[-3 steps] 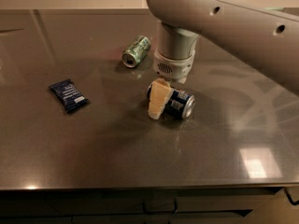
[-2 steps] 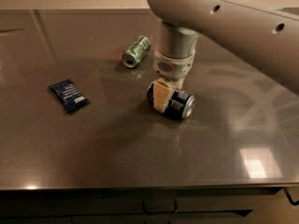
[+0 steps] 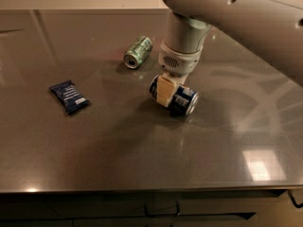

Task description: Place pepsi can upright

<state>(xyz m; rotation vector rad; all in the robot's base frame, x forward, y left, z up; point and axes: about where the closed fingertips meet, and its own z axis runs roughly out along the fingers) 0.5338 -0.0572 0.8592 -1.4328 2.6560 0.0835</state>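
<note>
Pepsi can point(image 3: 184, 99) lies on its side on dark grey table point(image 3: 142, 164), one end pointing right-front. Gripper point(image 3: 166, 91) is down at pepsi can, over its left half. Closed on can. Green can point(image 3: 138, 52) also on side, behind-left of pepsi can, apart from it. Dark blue snack wrapper point(image 3: 69, 96) lies flat, well left of pepsi can.

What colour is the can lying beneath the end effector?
Dark blue with white marks; the pepsi can lies beneath the end effector. Best in camera view.
</note>
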